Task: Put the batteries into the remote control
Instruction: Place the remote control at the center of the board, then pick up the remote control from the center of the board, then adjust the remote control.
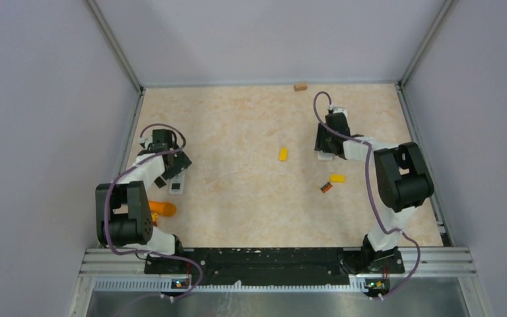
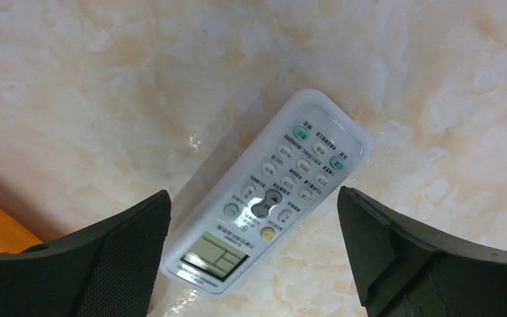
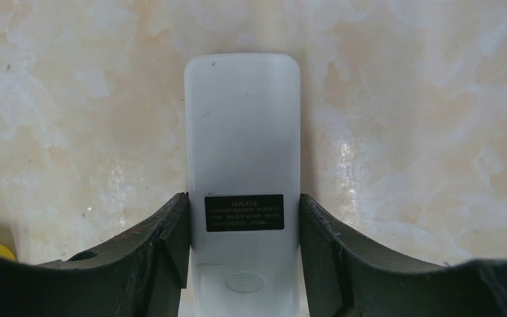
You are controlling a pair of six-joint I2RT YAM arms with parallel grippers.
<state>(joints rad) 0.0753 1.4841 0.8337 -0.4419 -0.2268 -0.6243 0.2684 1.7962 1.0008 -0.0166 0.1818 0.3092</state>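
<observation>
The right claw [image 3: 244, 203] is standing about half open and is gripping the remote control [image 3: 242, 125] across its width. Its two dark, matte fingers [image 3: 162, 247] are pressing against the long side edges, one on each side. The remote control is lying back-up on the counter [image 1: 237, 125], toward the far right. It is showing as a slim white plastic slab with rounded corners and a smooth, slightly frosted face. A black rectangular label [image 3: 244, 212] with pale print is sitting between the fingertips. Below it an oval ribbed thumb-grip is showing on the panel nearest the camera.

The left claw [image 2: 254, 197] is spread fully wide and is gripping nothing. It is hovering over a second, buttoned remote [image 2: 304, 152], its fingers standing clear of both sides. That remote is lying face-up, glossy white, with rows of small round keys and a grey screen.

Two orange-and-black batteries [image 1: 327, 187], tiny cylinders, are lying on the counter nearer the arm bases than the right claw. They are just beside one of two yellow blocks [image 1: 337, 177]. The counter is showing a polished, cream, marble-like pattern. An orange cylinder [image 1: 163, 209] is lying near the left arm.
</observation>
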